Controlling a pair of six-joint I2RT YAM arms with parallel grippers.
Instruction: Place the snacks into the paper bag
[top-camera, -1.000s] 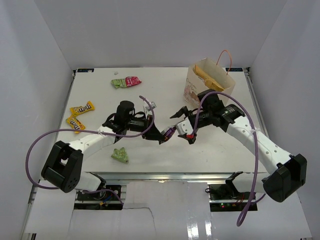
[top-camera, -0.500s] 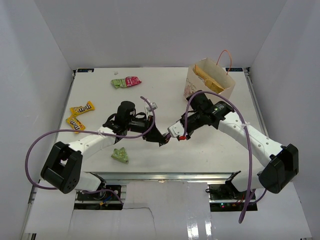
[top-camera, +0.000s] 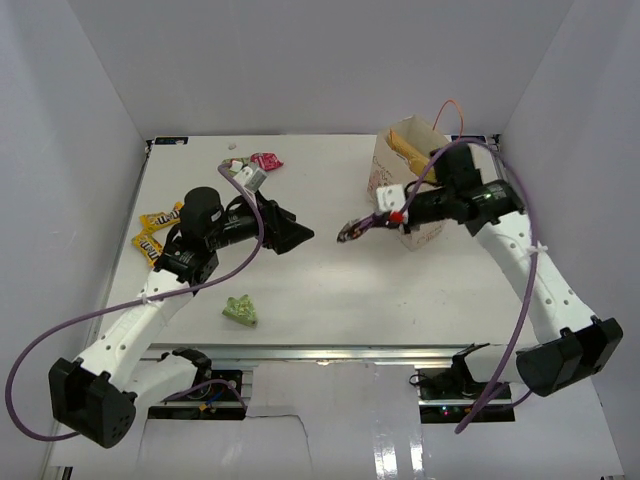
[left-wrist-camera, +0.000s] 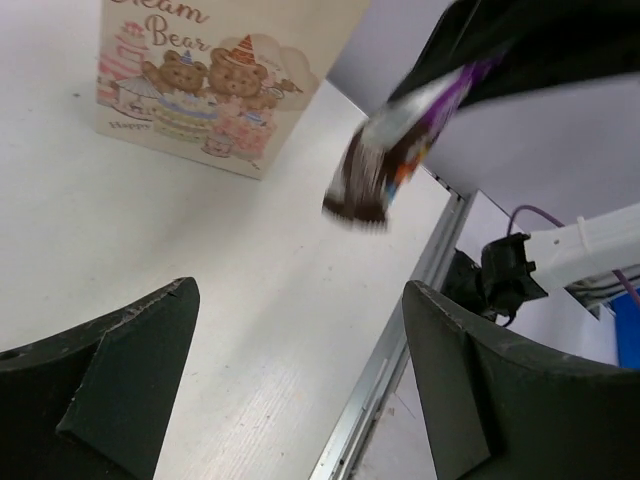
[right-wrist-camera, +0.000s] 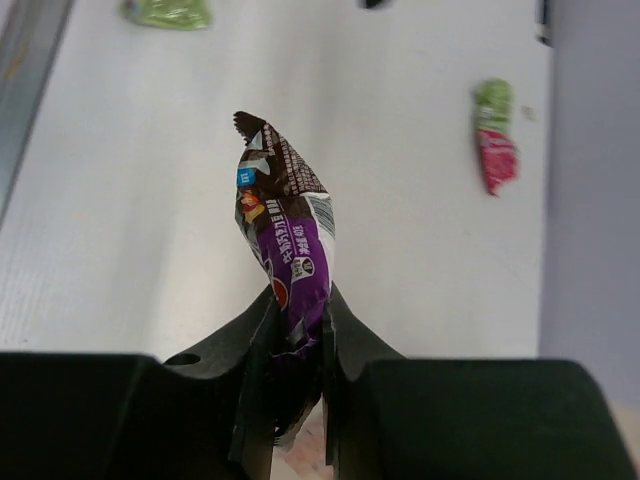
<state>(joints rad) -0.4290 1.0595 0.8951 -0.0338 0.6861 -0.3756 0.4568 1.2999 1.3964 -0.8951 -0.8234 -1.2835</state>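
At the left edge of the white table (top-camera: 330, 290) lie one yellow M&M's packet (top-camera: 165, 216) and, just nearer the arm bases, a second yellow M&M's packet (top-camera: 150, 246), both flat and close to the left arm. A small pale green packet (top-camera: 240, 310) rests alone near the front edge, apart from everything else. Towards the back edge, a green packet (top-camera: 233, 167) and a pink-red packet (top-camera: 266, 161) lie touching end to end; the right wrist view shows them the same way (right-wrist-camera: 495, 135).

The left gripper (top-camera: 295, 233) hangs over the middle of the table, pointing right. Its wrist view shows the black jaws spread wide (left-wrist-camera: 300, 295) with nothing between them, only bare tabletop below.

Just right of it, with a clear gap between them, a dark brown and purple snack packet (top-camera: 352, 231) hangs in the air above the table. The right gripper (top-camera: 370, 224) has its jaws pinched tight on one end of this packet; in the right wrist view the packet (right-wrist-camera: 285, 230) sticks out beyond the clamped fingertips (right-wrist-camera: 258, 330). The left wrist view catches it blurred (left-wrist-camera: 385, 160).

Behind it stands the upright cream paper bag (top-camera: 382, 168), printed with bears on its side (left-wrist-camera: 220, 70). A flat tan chip bag (top-camera: 408, 148) sits inside, and a thin orange-red cord handle (top-camera: 452, 108) arches over the rim. The held packet is beside the bag, not over its opening.
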